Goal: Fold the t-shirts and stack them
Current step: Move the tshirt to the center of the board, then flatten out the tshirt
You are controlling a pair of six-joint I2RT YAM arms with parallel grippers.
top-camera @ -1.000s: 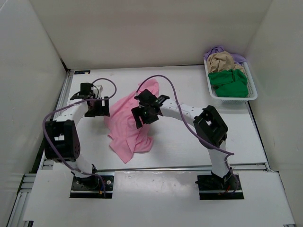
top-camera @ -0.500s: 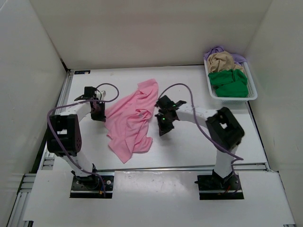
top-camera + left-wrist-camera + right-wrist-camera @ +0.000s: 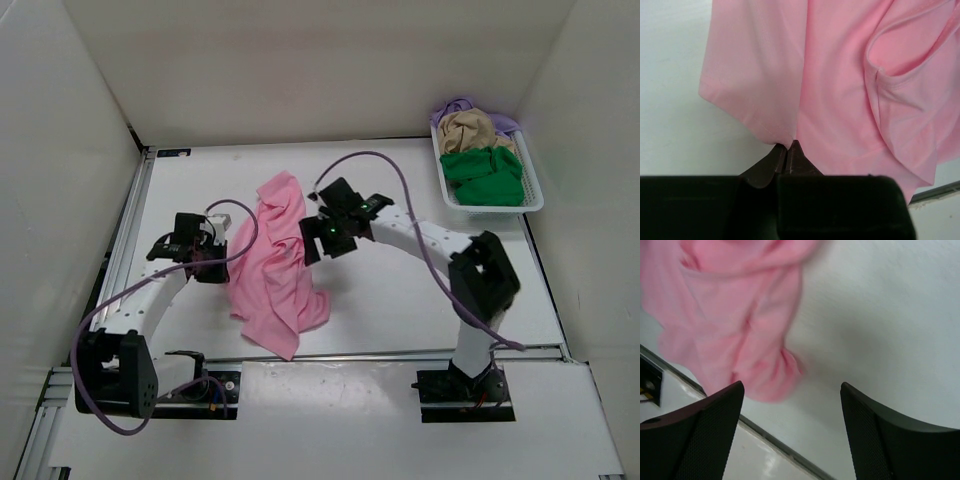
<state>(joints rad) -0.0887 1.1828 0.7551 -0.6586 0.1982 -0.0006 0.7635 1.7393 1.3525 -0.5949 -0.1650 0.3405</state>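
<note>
At upper right, the white basket point(image 3: 536, 204) is packed with green t-shirt point(image 3: 485, 178), tan t-shirt point(image 3: 472, 128) and lavender t-shirt point(image 3: 454, 104). Pink t-shirt point(image 3: 275, 272), centre, is pinched by left gripper point(image 3: 787, 150); right gripper point(image 3: 791, 386) is spread wide.

Left pincer point(image 3: 788, 148) is clamped on the pink shirt point(image 3: 840, 100); right pincer point(image 3: 791, 390) hangs spread wide.

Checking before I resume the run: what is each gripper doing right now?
Left gripper: shut on an edge of the pink t-shirt.
Right gripper: open, holding nothing.
</note>
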